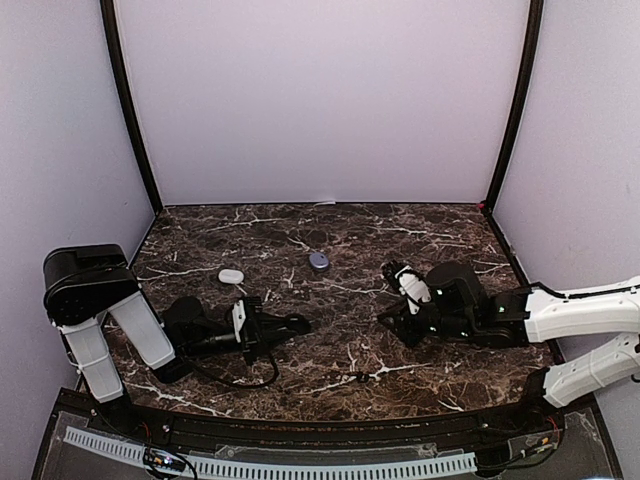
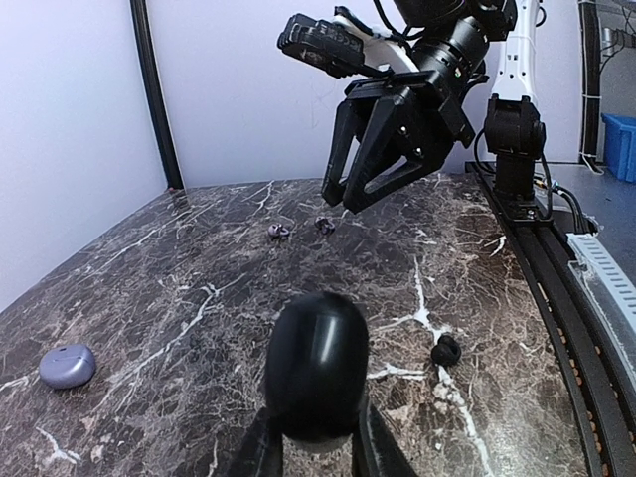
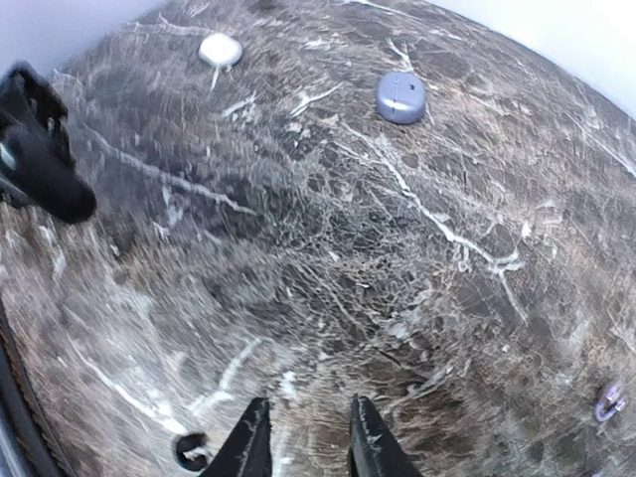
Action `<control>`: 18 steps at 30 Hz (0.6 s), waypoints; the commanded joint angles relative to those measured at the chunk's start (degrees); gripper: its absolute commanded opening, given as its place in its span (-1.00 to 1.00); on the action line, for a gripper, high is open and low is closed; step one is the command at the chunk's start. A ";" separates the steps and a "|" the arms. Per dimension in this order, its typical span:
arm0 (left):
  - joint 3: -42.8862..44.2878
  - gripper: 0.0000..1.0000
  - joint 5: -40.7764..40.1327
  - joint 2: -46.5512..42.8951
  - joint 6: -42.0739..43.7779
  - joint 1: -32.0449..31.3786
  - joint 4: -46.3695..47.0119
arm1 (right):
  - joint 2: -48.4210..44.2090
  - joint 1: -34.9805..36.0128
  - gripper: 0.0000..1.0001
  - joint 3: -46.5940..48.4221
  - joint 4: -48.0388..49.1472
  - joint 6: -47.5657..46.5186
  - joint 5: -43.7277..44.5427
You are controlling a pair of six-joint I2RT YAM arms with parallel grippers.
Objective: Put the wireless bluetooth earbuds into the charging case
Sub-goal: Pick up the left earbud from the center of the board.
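Observation:
A closed black charging case [image 2: 318,366] sits pinched between my left gripper's [image 1: 296,324] fingers, low over the table left of centre. A black earbud [image 2: 446,350] lies on the marble just right of the case; in the right wrist view this earbud [image 3: 189,450] is left of the fingertips. My right gripper [image 3: 308,442] hovers above the table right of centre, jaws apart with nothing between them. The left wrist view shows the right gripper [image 2: 348,199] hanging near two purple earbuds [image 2: 279,231] on the marble.
A white case [image 1: 231,275] and a purple case [image 1: 319,260] lie closed further back on the marble table [image 1: 440,240]. One purple earbud [image 3: 609,401] shows at the right edge of the right wrist view. Walls enclose the back and sides.

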 commanded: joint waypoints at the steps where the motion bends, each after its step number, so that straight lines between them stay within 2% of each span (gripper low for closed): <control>1: -0.47 -0.66 1.31 0.66 -0.79 0.28 6.03 | 3.07 -0.03 -0.40 2.49 -0.73 -16.27 0.50; 3: -0.44 -0.66 1.56 0.97 -1.04 0.28 6.50 | 5.14 -0.04 -0.25 4.88 -2.09 -19.89 1.22; 6: -0.48 -0.66 1.84 1.09 -1.38 0.28 6.97 | 6.37 -0.04 -0.28 5.53 -1.53 -26.25 2.32; 9: -0.33 -0.66 2.06 1.09 -1.67 0.29 7.09 | 5.36 -0.04 -0.27 3.52 -0.68 -34.76 -2.23; 11: -0.30 -0.66 2.20 1.09 -1.68 0.28 7.08 | 5.50 0.20 -0.36 2.87 -3.24 -42.59 -8.40; 13: -0.43 -0.66 2.17 1.09 -1.68 0.31 7.16 | 6.33 0.86 -0.52 2.46 -3.63 -45.01 -6.87; 18: -0.66 -0.66 1.81 1.09 -1.76 0.28 7.61 | 10.52 2.31 -0.56 4.32 -8.78 -47.93 -6.90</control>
